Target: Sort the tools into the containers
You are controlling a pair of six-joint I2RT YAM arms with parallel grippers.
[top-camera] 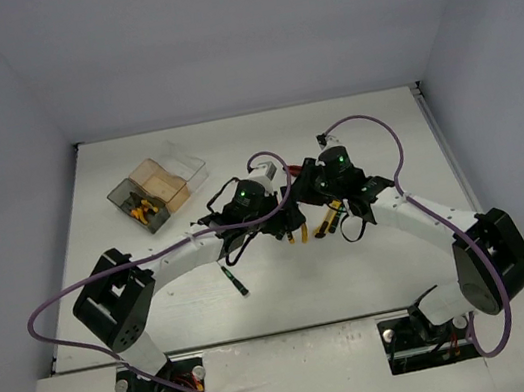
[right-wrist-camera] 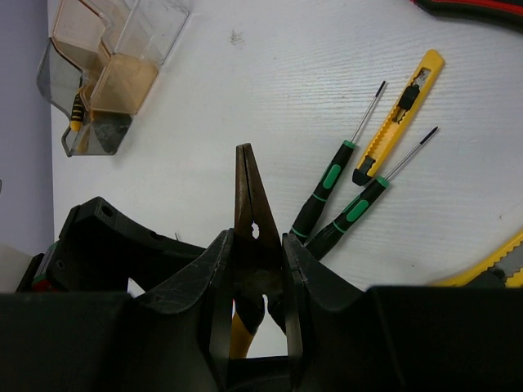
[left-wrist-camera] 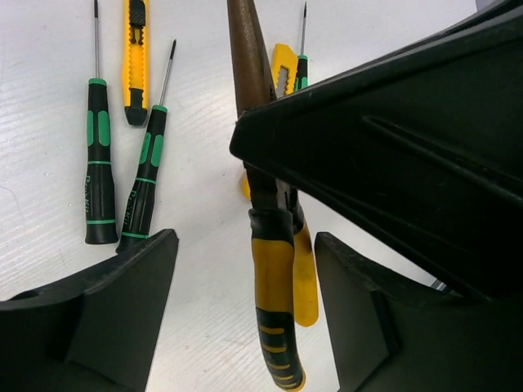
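three joined bins (top-camera: pixel 159 187) stand at the far left of the table (top-camera: pixel 381 124) in a slanted row: smoky grey, amber, then clear. yellow-handled tools (top-camera: pixel 147 211) show in the grey one. bare white tabletop lies between the bins and the arms, and walls (top-camera: pixel 215 42) close the table on its left, far and right sides. one lone screwdriver (top-camera: pixel 238 281), black and green, lies just near of the left arm (top-camera: pixel 182 259), apart from the other tools, its long axis running near to far with a slight slant. the left gripper (left-wrist-camera: pixel 245 241) is spread wide, its fingers (left-wrist-camera: pixel 122 302) either side of the yellow handles of the one pair of pliers (left-wrist-camera: pixel 274 278), not touching them. the right gripper (right-wrist-camera: pixel 257 238) is clamped on the pliers' head, so the brown nose points straight out past its fingertips and the handles run back the other way. whether the pliers are off the table i cannot tell. left of them lie two screwdrivers (right-wrist-camera: pixel 327 189) side by side, nearly parallel, tips the same way. one yellow utility knife (right-wrist-camera: pixel 400 114) lies just beside those tips on a similar axis. a third screwdriver (left-wrist-camera: pixel 302 57) and a second yellow knife (left-wrist-camera: pixel 282 69) are half hidden behind the pliers. of the red-black knife (right-wrist-camera: pixel 474 6) only an edge shows.
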